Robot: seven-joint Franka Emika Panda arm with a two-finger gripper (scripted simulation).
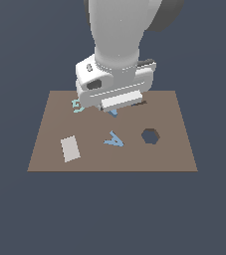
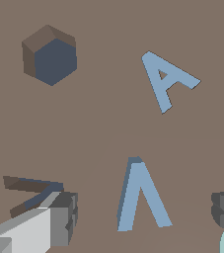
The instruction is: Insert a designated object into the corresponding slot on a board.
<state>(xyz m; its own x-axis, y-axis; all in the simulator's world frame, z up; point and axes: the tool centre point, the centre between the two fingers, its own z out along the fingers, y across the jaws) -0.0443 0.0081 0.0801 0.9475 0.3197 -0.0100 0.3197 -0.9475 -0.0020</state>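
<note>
Fingers (image 2: 59, 217) of the gripper (image 2: 143, 220) stand wide apart, one on each side of the blue V piece (image 2: 139, 197), which lies flat on the brown board (image 1: 174, 149) between them, untouched. Just beside one finger is the narrow angular slot (image 2: 29, 190), partly hidden by that finger. In the exterior view the gripper hangs low over the far middle of the board, covering most of the V. A cyan G piece (image 1: 76, 105) peeks out at its left. Nearer lie the paler A piece (image 1: 114, 140), a hexagonal hole (image 1: 150, 136) to its right, and a grey rectangle (image 1: 70, 148) to its left.
</note>
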